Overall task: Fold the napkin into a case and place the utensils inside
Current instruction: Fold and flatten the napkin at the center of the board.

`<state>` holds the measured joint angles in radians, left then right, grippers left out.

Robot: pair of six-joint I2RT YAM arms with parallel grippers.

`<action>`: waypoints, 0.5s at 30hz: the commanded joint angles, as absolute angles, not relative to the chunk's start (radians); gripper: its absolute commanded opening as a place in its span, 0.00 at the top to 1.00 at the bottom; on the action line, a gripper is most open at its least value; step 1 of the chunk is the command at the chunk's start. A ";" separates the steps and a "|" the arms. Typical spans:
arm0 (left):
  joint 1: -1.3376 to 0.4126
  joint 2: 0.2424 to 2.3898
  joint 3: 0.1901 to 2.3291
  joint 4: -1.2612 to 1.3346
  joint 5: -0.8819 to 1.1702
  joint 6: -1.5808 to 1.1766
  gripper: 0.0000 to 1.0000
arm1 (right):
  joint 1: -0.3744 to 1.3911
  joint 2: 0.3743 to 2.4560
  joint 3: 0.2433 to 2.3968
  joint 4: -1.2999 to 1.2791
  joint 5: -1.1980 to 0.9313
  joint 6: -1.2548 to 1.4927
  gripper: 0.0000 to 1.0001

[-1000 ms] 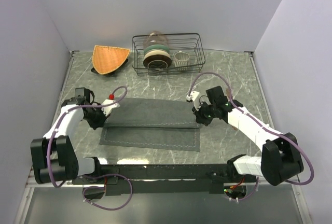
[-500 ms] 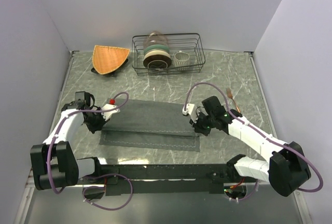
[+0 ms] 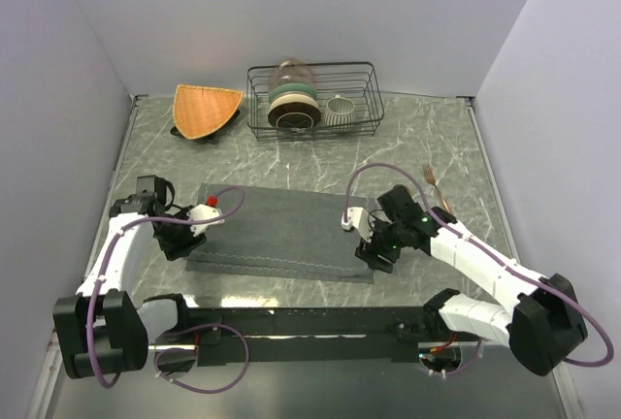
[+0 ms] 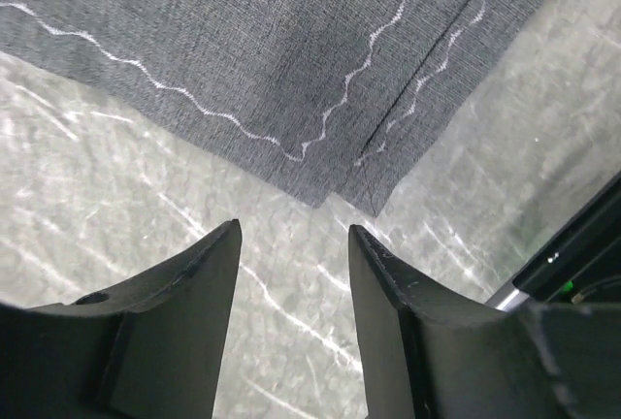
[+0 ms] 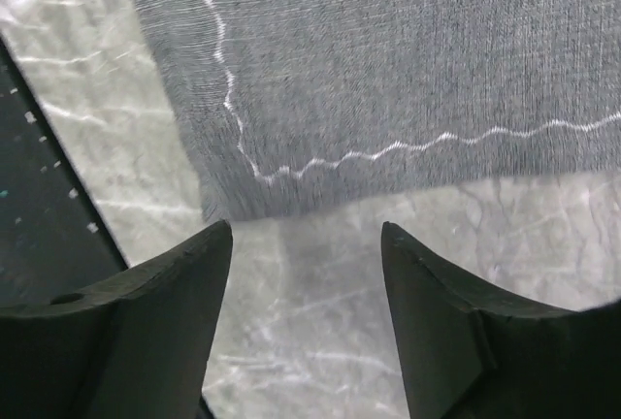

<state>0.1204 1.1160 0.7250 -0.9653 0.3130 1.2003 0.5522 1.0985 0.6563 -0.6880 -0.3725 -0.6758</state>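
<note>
Whole thing sits in a little booth: plain pale lavender walls across the top and down both sides of the frame. Table is grey marble-look with white veins, slightly glossy. Black wire rack upper middle, orange woven mat just left of it. Light's soft and even.

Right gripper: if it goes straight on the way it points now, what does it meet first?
Probably the bare table, just short of the napkin's edge; the right gripper's open jaws frame stone there, though depth is unclear.
</note>
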 commanded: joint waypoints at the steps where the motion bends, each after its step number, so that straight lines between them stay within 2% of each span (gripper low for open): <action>1: 0.120 1.094 0.769 -1.026 0.342 1.259 0.46 | 0.560 1.052 0.733 -0.778 -0.394 -0.672 0.29; 7: 0.121 1.137 0.743 -1.016 0.334 1.298 0.45 | 0.620 1.091 0.736 -0.736 -0.403 -0.629 0.35; 15: 0.121 1.173 0.733 -0.957 0.348 1.333 0.41 | 0.729 1.135 0.680 -0.667 -0.341 -0.643 0.36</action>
<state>0.1204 1.1564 0.7345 -0.9840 0.3115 1.2823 0.6865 1.1152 0.6994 -0.7204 -0.3759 -0.6449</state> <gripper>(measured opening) 0.572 0.644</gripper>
